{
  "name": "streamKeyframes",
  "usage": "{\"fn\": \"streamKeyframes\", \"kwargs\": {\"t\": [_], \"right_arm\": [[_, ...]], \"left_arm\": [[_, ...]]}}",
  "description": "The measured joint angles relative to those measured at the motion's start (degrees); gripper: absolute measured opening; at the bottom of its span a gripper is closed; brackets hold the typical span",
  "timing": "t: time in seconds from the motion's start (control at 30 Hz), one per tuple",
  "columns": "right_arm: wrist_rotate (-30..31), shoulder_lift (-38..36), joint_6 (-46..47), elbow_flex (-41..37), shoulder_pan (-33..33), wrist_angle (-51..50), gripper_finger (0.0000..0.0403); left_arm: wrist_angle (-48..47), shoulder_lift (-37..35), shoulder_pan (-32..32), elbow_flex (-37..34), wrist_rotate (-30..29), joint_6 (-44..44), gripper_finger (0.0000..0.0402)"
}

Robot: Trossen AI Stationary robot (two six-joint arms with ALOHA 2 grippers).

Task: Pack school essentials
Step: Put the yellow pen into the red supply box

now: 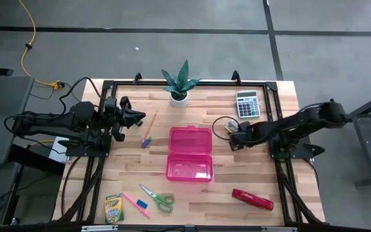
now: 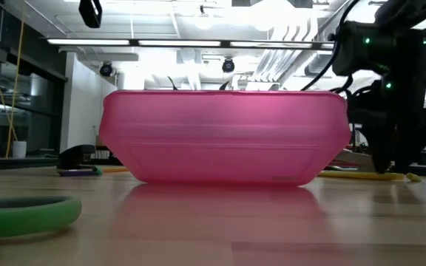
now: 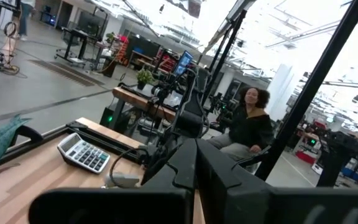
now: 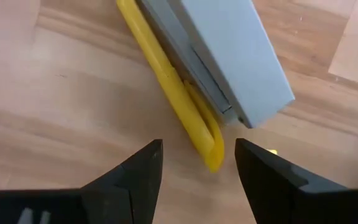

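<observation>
My right gripper hangs open just above the table, right of the open pink case. Its fingers stand on either side of the rounded end of the yellow-white piece without touching it; the piece lies flat on the wood. My left gripper waits shut at the table's left, beside the orange pencil. Along the near edge lie the yellow-green crayon box, the pink marker, the blue eraser and the green-handled scissors. In the low view a green scissor handle shows.
The grey calculator and a potted plant stand at the far edge. The red stapler lies near the near right corner. Bare wood shows between the pink case and the near-edge items. A seated person shows beyond the table.
</observation>
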Motion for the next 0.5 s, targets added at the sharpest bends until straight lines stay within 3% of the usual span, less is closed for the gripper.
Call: {"fn": "streamKeyframes", "kwargs": {"t": [0.23, 0.5], "right_arm": [[-0.5, 4.1, 0.3, 0.1, 0.0, 3.4, 0.0192], [-3.7, 3.2, 0.7, 1.8, 0.0, 8.4, 0.0192]], "left_arm": [[0.0, 0.0, 0.0, 0.0, 0.0, 0.0, 0.0], [0.0, 0.0, 0.0, 0.0, 0.0, -0.2, 0.0]]}}
